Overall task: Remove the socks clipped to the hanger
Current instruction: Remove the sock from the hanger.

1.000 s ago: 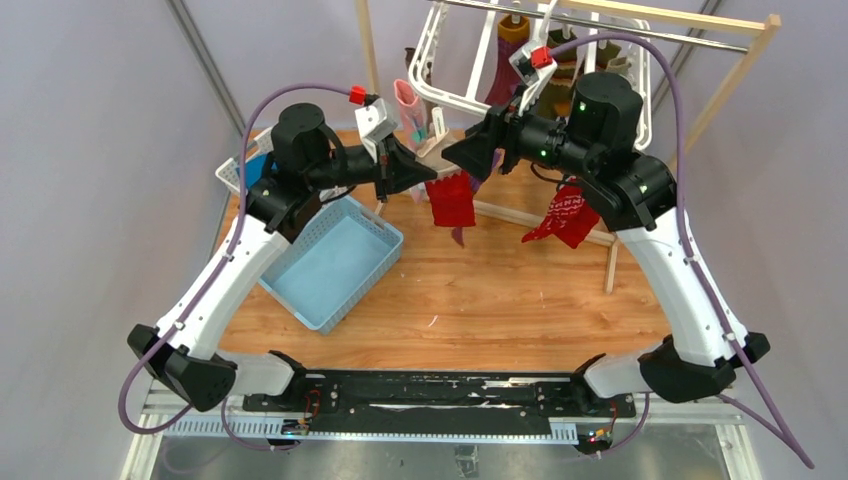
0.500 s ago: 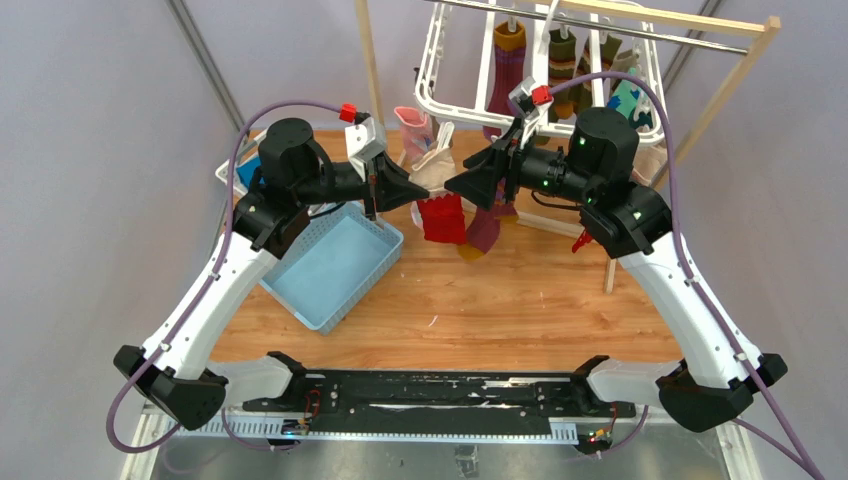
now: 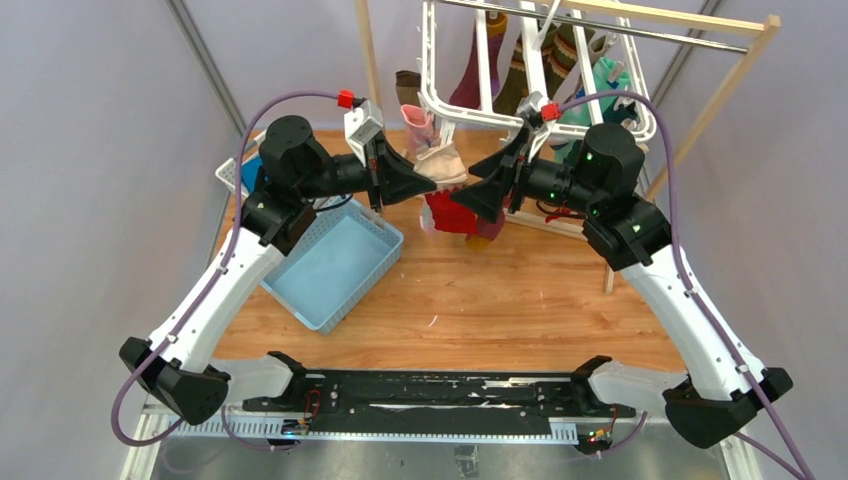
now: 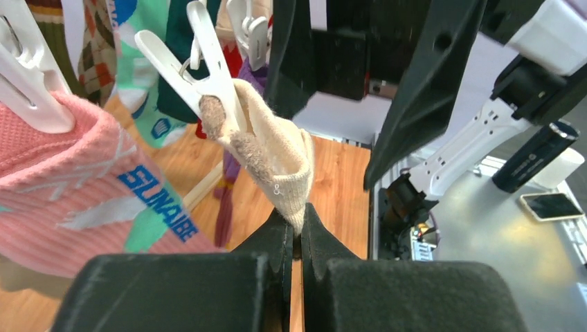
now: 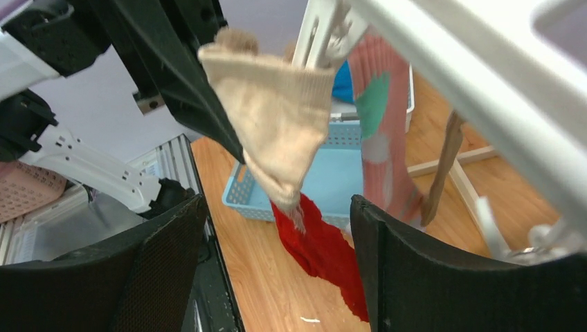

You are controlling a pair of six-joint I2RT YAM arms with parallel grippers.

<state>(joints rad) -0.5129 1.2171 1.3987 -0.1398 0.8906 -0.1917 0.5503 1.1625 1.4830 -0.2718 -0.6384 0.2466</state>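
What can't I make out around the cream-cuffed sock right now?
- Top view: the clip on the cream-cuffed sock is too small, crowded between the left pincer and right pincer.
- Left wrist: how much sock the left pincer pinches, hidden between its fingers.
- Right wrist: the red part's top, behind the cream cuff; where the clip bites, blurred near the top edge.

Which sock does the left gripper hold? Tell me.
The cream-cuffed sock, hanging from a white clip; the left gripper pinches its cuff. The pink sock beside it is untouched.
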